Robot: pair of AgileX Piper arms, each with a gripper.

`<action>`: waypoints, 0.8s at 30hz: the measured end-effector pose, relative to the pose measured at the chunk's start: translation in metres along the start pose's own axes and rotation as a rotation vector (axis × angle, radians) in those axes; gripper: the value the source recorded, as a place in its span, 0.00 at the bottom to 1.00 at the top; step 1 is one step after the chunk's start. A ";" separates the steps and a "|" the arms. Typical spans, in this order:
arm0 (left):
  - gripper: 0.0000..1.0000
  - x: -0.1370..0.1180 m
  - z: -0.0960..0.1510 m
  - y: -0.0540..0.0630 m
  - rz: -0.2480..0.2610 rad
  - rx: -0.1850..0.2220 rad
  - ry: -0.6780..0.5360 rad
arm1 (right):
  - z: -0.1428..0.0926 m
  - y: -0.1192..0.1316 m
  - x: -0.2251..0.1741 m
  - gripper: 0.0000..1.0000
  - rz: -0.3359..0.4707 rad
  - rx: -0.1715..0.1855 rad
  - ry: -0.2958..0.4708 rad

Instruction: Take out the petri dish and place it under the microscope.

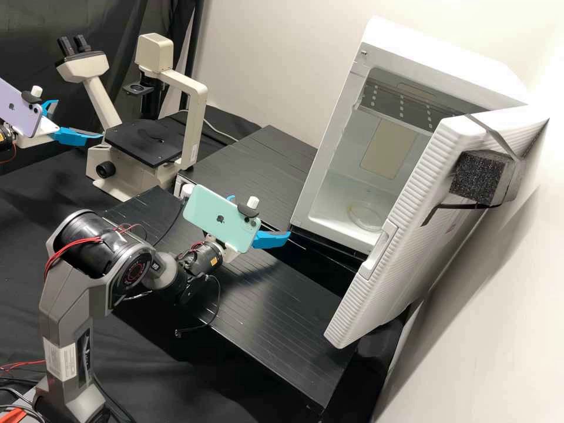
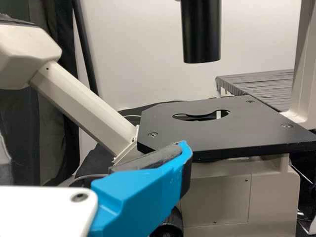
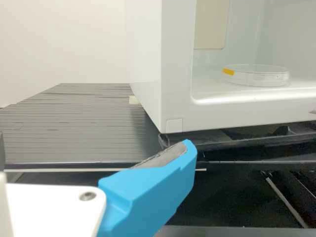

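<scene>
White cabinet point(image 1: 330, 153) holds petri dish point(image 1: 365, 215) (orange tab point(image 3: 228, 71)), apart fr. R hand point(image 1: 262, 216).

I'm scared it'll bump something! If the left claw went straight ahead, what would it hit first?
Probably the microscope, which stands ahead of the left claw. Whether its slanted tube or flat black plate comes first, I can't tell, because depth is unclear.

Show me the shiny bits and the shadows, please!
High view: a soft grey shadow falls on the wall beside the open white door, and the black bench top has pale sheen. Right wrist view: a bright gleam runs along the white box's front lip, near the petri dish. Left wrist view: the microscope stage's top looks paler than its edge.
</scene>
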 end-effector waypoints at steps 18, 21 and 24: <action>1.00 0.000 0.000 0.000 0.000 0.000 0.000 | 0.025 0.010 -0.026 1.00 0.035 0.028 -0.002; 1.00 0.000 0.000 0.000 0.000 0.000 0.000 | 0.036 0.022 -0.038 1.00 0.073 0.044 0.012; 1.00 0.000 0.000 0.000 0.000 0.000 0.000 | 0.049 0.041 -0.048 1.00 0.130 0.066 0.022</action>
